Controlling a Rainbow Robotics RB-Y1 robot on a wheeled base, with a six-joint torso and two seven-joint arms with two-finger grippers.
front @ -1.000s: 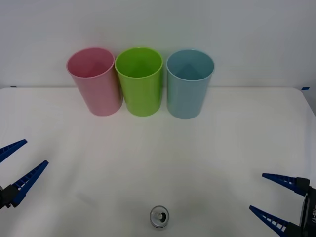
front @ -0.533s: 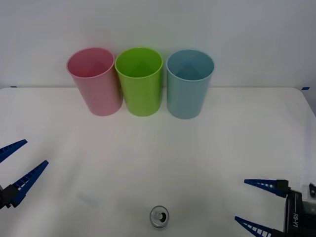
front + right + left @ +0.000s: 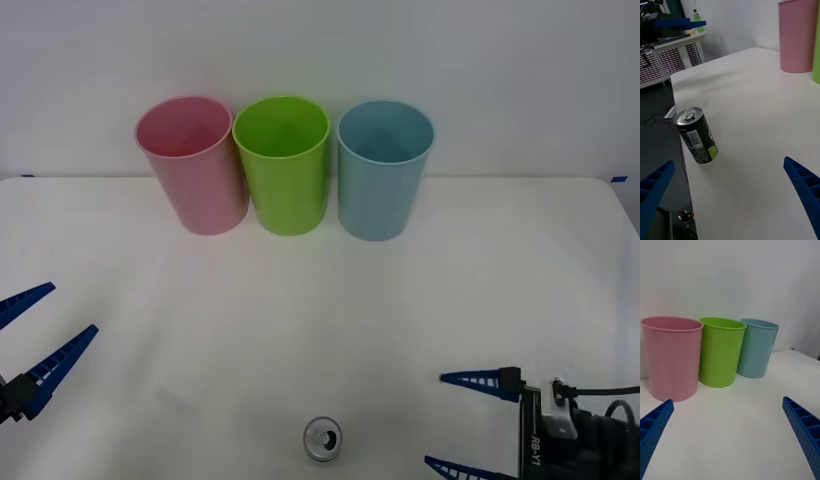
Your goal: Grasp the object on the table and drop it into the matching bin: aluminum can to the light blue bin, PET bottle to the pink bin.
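Note:
A small aluminum can (image 3: 322,439) with a shiny pull-tab top stands upright near the front edge of the white table (image 3: 320,300). In the right wrist view the can (image 3: 696,135) shows dark sides with a label. My right gripper (image 3: 452,423) is open at the front right, its fingers pointing toward the can with a gap of bare table between. My left gripper (image 3: 35,335) is open at the left edge, far from the can. The pink bin (image 3: 192,163) and the light blue bin (image 3: 383,168) stand upright at the back.
A lime green cup (image 3: 284,163) stands between the pink and light blue bins, all three close together. In the right wrist view, the table's front edge (image 3: 679,123) runs just behind the can, with shelving (image 3: 666,41) in the room beyond.
My right gripper has moved leftward along the front of the table toward the can. The left gripper, the can and the cups have not moved.

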